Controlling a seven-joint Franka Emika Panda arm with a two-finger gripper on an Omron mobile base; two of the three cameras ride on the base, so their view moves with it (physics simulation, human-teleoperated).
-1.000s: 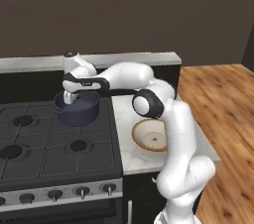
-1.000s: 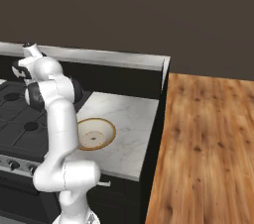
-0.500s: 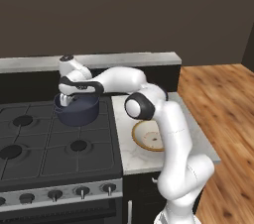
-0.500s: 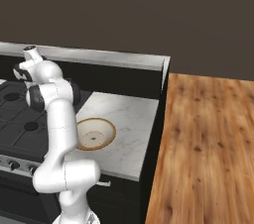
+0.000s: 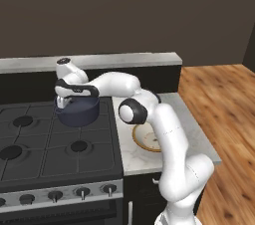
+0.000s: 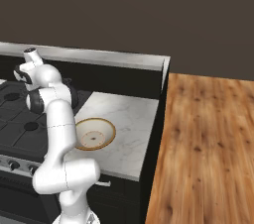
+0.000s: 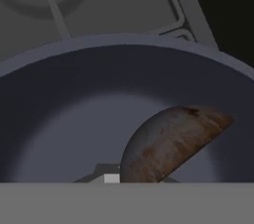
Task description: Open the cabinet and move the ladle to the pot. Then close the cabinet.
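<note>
The arm reaches left across the stove (image 5: 60, 149), its gripper (image 5: 61, 101) hanging just over the dark blue-grey pot (image 5: 77, 112) on a far burner. Seen from the hand, the ladle's (image 7: 171, 141) brown bowl sits inside the pot (image 7: 74, 119), low over its floor. Whether the fingers clasp the ladle cannot be told. A cream bowl (image 6: 93, 134) rests on the marble counter (image 6: 129, 119), right of the stove.

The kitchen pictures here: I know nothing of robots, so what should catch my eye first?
First the white arm, stretched from the marble counter over the black stove, its hand down at the dark blue pot on a back burner. In the hand view, the ladle's brown bowl hangs inside that pot. A cream bowl sits on the counter beside the stove.
</note>
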